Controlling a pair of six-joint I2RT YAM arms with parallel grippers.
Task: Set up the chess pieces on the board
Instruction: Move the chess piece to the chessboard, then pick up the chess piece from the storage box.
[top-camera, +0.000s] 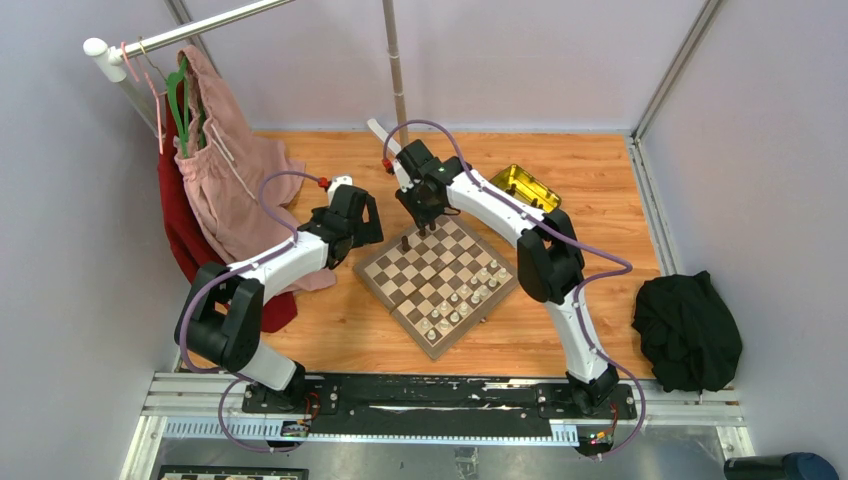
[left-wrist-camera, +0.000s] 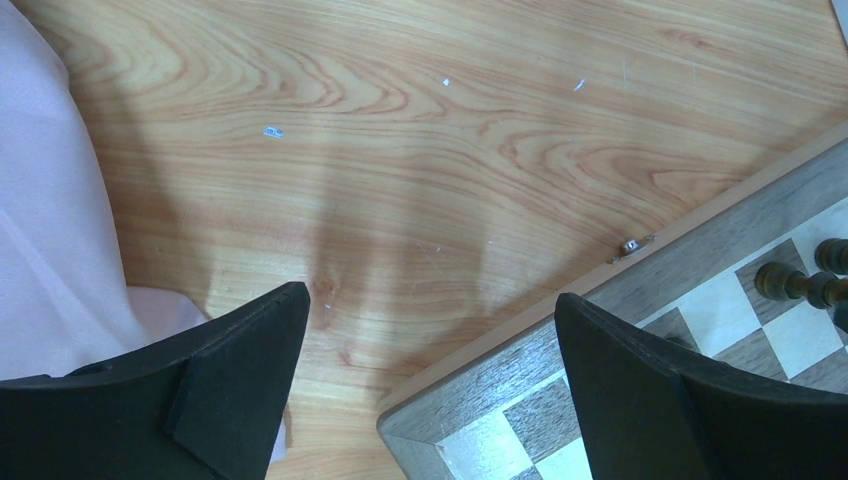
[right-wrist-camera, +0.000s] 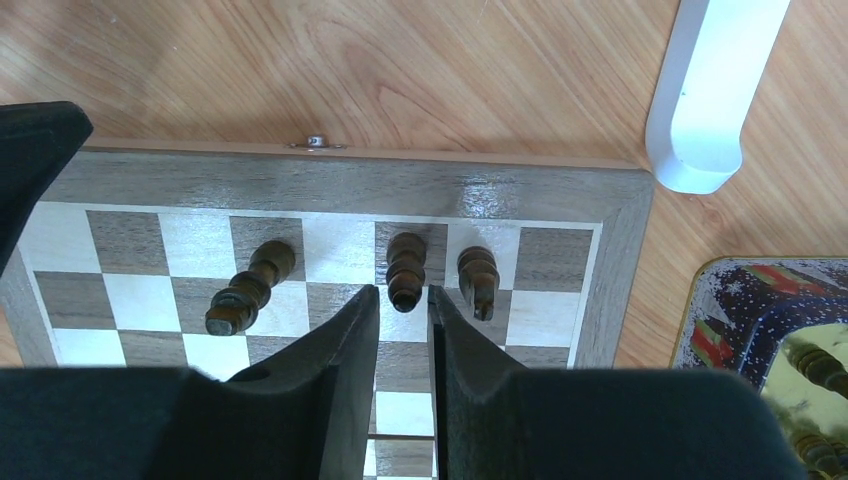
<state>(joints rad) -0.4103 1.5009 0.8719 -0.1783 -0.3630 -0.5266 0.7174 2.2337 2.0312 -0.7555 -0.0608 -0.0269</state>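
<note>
While a dark chessman (right-wrist-camera: 406, 268) stands upright on the far row of the board (right-wrist-camera: 340, 185), the right gripper (right-wrist-camera: 404, 300) brackets it loosely.
Fingers apart, not clamped; the piece sits at their tips, axis vertical. The left gripper (left-wrist-camera: 430, 320), spread wide and empty, hangs farther off.

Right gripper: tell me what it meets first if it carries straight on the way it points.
Most likely the middle dark piece of three on the board, standing just ahead of the right gripper. How far the tips are above it is unclear.
</note>
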